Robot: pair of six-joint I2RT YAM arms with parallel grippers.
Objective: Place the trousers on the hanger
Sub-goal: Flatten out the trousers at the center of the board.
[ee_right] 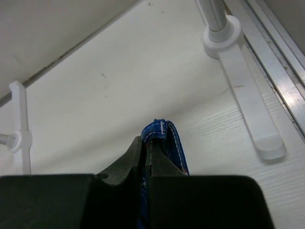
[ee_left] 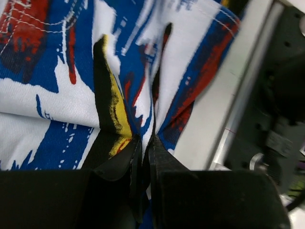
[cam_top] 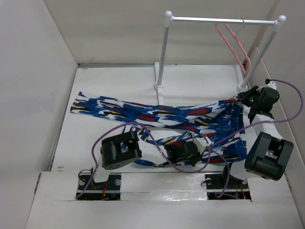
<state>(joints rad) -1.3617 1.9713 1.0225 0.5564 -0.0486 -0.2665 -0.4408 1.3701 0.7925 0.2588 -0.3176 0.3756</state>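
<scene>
The trousers (cam_top: 157, 114) lie spread across the table from far left to right, royal blue with white, red, black and yellow splashes. My left gripper (cam_top: 204, 141) is shut on a fold of the trousers near their right end; in the left wrist view the fabric (ee_left: 119, 71) bunches into the closed jaws of the gripper (ee_left: 145, 139). My right gripper (cam_top: 239, 101) is shut on the blue hemmed edge (ee_right: 164, 136) at the trousers' far right corner, with the gripper (ee_right: 148, 143) well above the tabletop. The pink hanger (cam_top: 232, 45) hangs on the rail at the right end, apart from both grippers.
The white-posted rack with a silver rail (cam_top: 219, 20) stands at the back; its left post foot (cam_top: 159, 88) touches the trousers' far edge. Its right post foot (ee_right: 248, 105) lies just beyond my right gripper. White walls close in on the left, back and right.
</scene>
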